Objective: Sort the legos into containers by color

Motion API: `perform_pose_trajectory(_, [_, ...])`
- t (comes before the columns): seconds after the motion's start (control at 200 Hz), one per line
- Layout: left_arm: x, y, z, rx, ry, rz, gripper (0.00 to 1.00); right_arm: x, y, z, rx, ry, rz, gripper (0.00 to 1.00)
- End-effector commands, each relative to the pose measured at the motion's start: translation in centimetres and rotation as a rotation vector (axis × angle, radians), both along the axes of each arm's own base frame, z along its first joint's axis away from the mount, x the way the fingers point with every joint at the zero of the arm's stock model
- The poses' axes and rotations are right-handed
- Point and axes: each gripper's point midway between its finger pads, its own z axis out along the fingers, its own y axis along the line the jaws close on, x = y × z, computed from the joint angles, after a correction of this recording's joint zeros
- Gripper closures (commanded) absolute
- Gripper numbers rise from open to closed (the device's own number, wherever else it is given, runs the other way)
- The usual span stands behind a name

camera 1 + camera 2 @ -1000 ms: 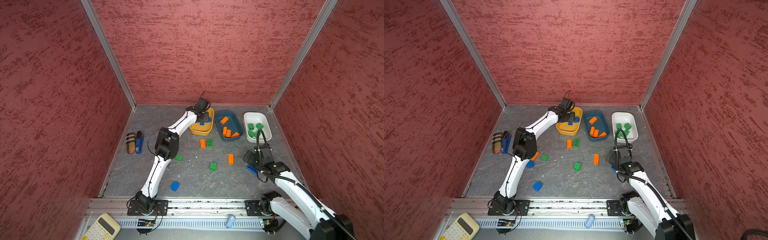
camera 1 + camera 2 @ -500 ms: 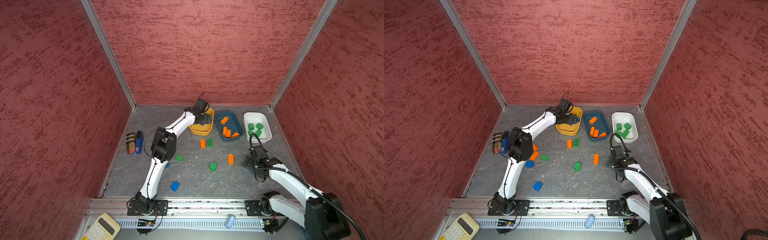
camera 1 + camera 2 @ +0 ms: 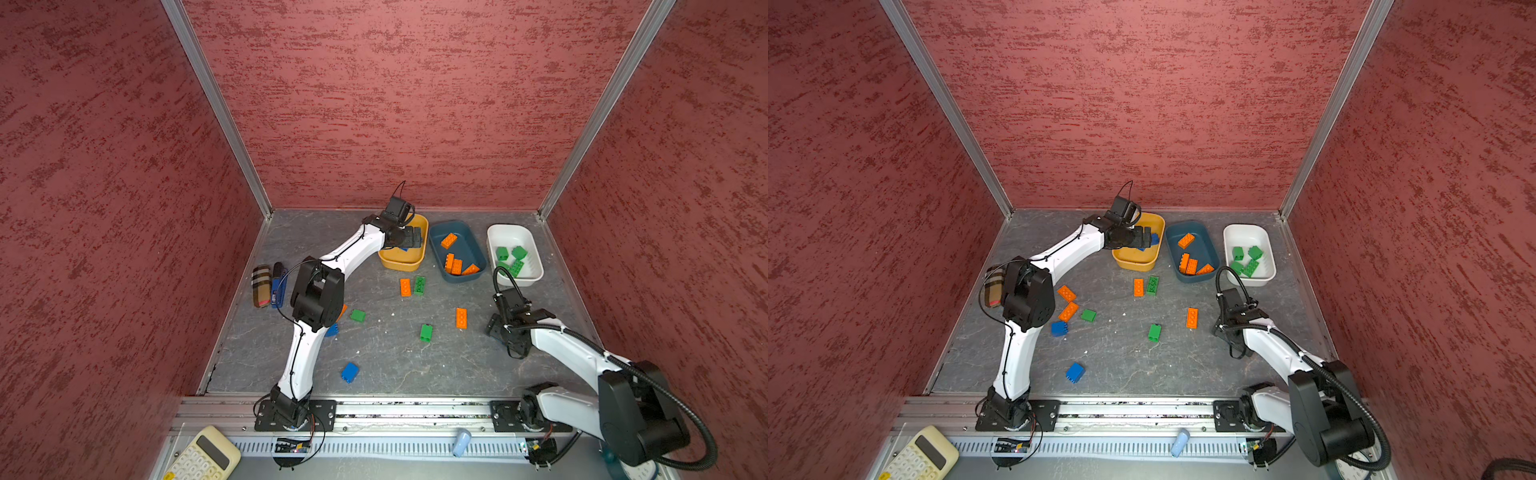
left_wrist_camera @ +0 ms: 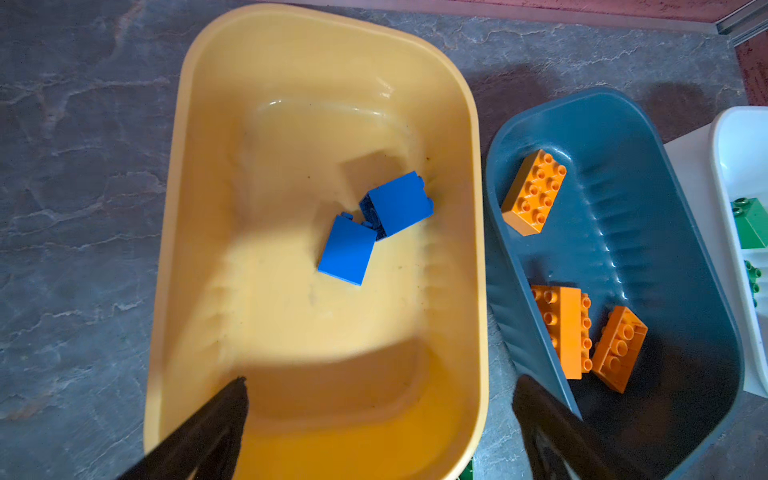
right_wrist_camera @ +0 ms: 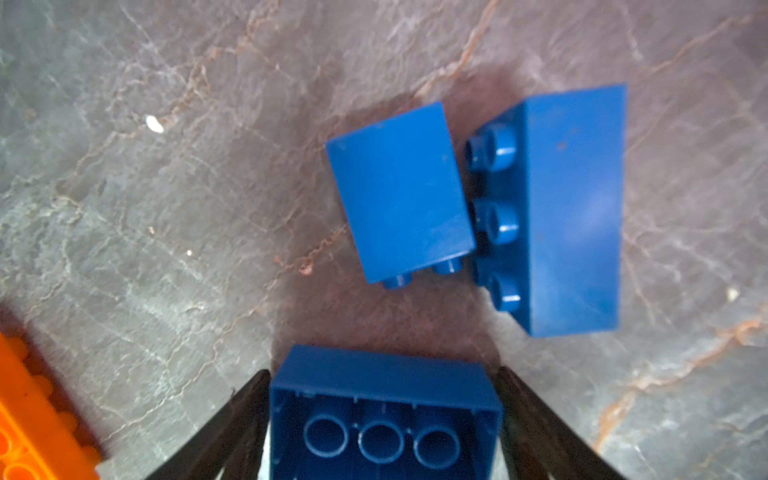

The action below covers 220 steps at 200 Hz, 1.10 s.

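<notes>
My left gripper (image 4: 378,382) hangs open and empty over the yellow container (image 4: 187,208), where two blue legos (image 4: 347,249) lie touching. My right gripper (image 5: 384,378) is down at the floor on the right, closing on a long blue lego (image 5: 384,415) whose hollow underside faces the camera. Two more blue legos (image 5: 401,191) lie just beyond it. In both top views the right gripper (image 3: 505,332) hides these. The teal container (image 3: 465,237) holds orange legos, the white container (image 3: 513,235) green ones. Orange (image 3: 461,318), green (image 3: 426,332) and blue (image 3: 350,372) legos lie loose on the floor.
A checked case (image 3: 261,286) and a dark blue pen-like item (image 3: 279,284) lie by the left wall. Two orange legos (image 3: 1066,293) and a blue one (image 3: 1059,328) sit beside the left arm's elbow. A metal rail (image 3: 395,409) borders the front; a calculator (image 3: 203,457) lies beyond it.
My left gripper opened over the yellow container. My right arm drew in and lowered onto the blue legos, and its jaws narrowed around the long one.
</notes>
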Motion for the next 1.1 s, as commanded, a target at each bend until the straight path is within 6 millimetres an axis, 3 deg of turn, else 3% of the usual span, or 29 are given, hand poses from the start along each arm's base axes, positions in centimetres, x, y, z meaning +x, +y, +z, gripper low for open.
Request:
perform_pose_trajectory(0.0, [0.4,0.5,3.2,-0.04,-0.074,0.002,0.01,0.8,0.3,0.1,0.015,-0.018,-0.004,0.2])
perform_pose_trajectory(0.516, [-0.9,1.3,5.5,-0.132,-0.087,0.02,0.01,1.5,1.7,0.5,0.067,-0.097,0.092,0.38])
perform_pose_trajectory(0.651, [-2.3,1.5,6.2,-0.172,-0.064,-0.006,0.01,3.3,3.5,3.1,0.121,-0.223,0.205,0.41])
perform_pose_trajectory(0.787, [-5.1,-0.3,7.0,-0.271,-0.018,-0.15,0.01,5.6,6.2,6.4,0.185,-0.365,0.347,0.43])
perform_pose_trajectory(0.957, [-9.7,-2.7,6.8,-0.381,0.117,-0.309,0.01,8.6,10.8,10.5,0.197,-0.565,0.609,0.45])
perform_pose_trajectory(1.097, [-12.7,-3.4,6.3,-0.398,0.144,-0.387,0.0,10.2,15.1,13.5,0.192,-0.724,0.846,0.46])
